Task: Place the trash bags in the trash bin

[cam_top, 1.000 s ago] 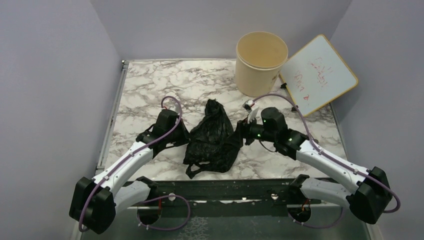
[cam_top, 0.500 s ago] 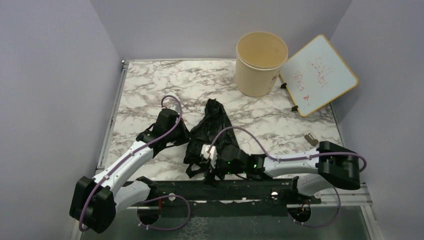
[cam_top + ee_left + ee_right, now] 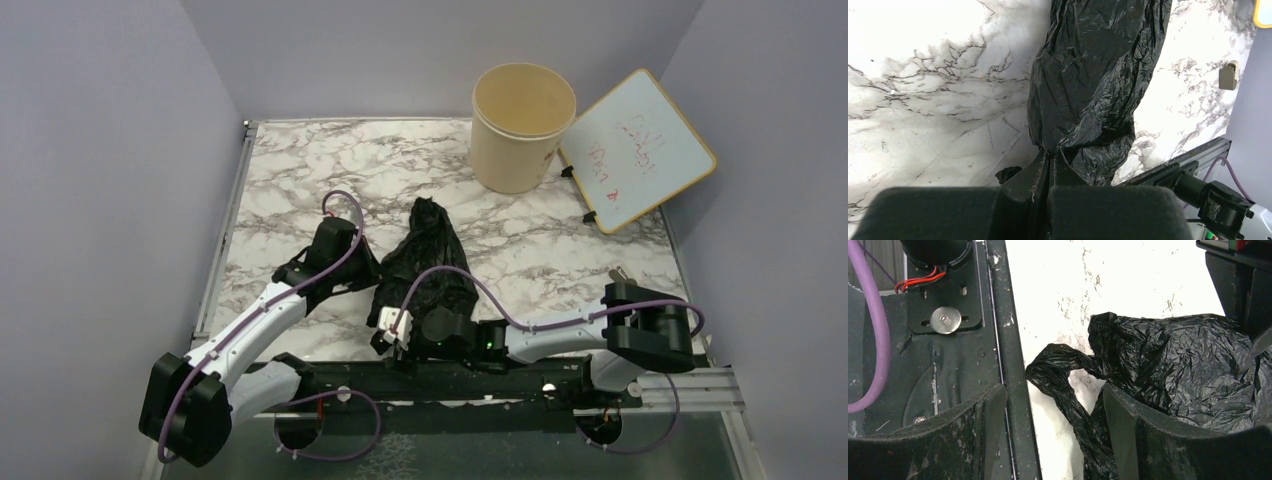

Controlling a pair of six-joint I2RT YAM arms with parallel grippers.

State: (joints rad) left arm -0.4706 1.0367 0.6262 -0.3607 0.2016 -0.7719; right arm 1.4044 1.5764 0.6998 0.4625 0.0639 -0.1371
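Observation:
A crinkled black trash bag [image 3: 428, 262] lies in a heap on the marble table, its loop handles toward the near edge. My left gripper [image 3: 366, 282] is shut on the bag's left edge; in the left wrist view the gripper [image 3: 1050, 156] pinches a fold and the bag [image 3: 1098, 75] stretches away from it. My right gripper [image 3: 393, 334] lies low at the bag's near end and is open. In the right wrist view the gripper [image 3: 1055, 407] has a loop handle [image 3: 1063, 385] between its fingers, ungripped. The beige trash bin [image 3: 523, 125] stands upright and empty at the far right.
A white board with a yellow frame [image 3: 640, 148] leans against the right wall beside the bin. A black metal rail [image 3: 500, 372] runs along the table's near edge, right under my right gripper. A small grey clip [image 3: 620, 275] lies near the right edge.
My right arm has swung from the bag's right side down to its near end by the rail, and its jaws have opened around a loop handle. The left arm has not moved.

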